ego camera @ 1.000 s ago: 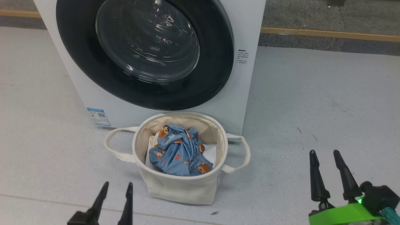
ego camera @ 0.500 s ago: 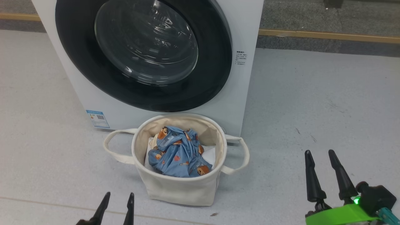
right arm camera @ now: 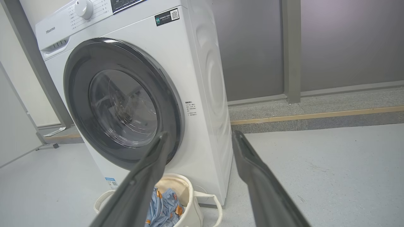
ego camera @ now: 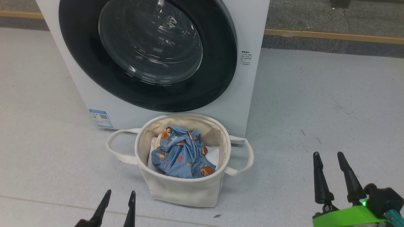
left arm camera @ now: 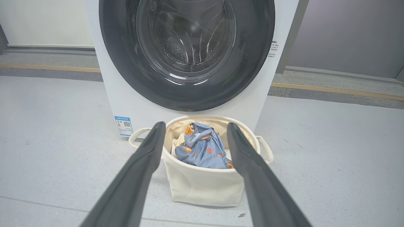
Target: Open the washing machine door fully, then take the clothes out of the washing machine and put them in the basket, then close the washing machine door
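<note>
The washing machine door (ego camera: 148,53), seemingly shut, is seen straight beyond the left gripper (ego camera: 121,191), set nearer it than the right gripper (ego camera: 328,153); both are held parted, empty.

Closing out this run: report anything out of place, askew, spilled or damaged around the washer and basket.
Nothing stands out. The washing machine door sits flush on the washing machine, the basket stands upright with the clothes bundled inside, none over the rim. Only oddity: a small dark speck on the floor before it.
</note>
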### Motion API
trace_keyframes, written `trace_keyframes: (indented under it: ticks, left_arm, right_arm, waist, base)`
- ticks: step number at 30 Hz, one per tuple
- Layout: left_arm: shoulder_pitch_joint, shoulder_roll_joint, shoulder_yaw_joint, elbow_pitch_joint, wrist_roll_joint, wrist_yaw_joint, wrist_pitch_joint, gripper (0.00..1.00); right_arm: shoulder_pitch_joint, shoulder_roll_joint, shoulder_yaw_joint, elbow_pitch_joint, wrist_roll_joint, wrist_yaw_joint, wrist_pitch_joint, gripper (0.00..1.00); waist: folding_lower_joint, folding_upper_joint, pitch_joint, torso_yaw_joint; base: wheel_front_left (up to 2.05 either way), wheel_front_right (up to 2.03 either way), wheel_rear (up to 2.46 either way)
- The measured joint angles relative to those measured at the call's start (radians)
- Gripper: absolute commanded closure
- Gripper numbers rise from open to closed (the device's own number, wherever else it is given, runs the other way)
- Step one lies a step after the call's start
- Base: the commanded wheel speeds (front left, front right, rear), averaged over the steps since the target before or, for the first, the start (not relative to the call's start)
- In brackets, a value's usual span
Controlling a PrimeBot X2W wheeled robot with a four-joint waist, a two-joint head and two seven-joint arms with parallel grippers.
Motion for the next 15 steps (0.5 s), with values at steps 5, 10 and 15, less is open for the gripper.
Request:
trace_keyframes:
  ticks: [5, 10, 15]
  left_arm:
    - [0.000, 0.000, 0.001, -0.006, 0.008, 0.000, 0.000, 0.00]
    - [0.000, 0.000, 0.002, -0.012, 0.009, -0.001, 0.000, 0.00]
    - [0.000, 0.000, 0.002, -0.012, 0.017, -0.001, 0.000, 0.00]
  right_arm:
    - [0.000, 0.000, -0.007, 0.002, -0.002, 0.000, 0.000, 0.00]
    - [0.000, 0.000, -0.041, 0.035, -0.042, 0.000, 0.000, 0.00]
    - [0.000, 0.000, -0.041, 0.051, -0.044, 0.000, 0.000, 0.00]
  waist:
    - [0.0000, 0.0000, 0.000, -0.001]
    - [0.0000, 0.0000, -0.001, -0.001]
    - [0.0000, 0.0000, -0.003, -0.002]
  base:
    - [0.00, 0.00, 0.00]
    - [0.00, 0.00, 0.00]
    - [0.00, 0.00, 0.00]
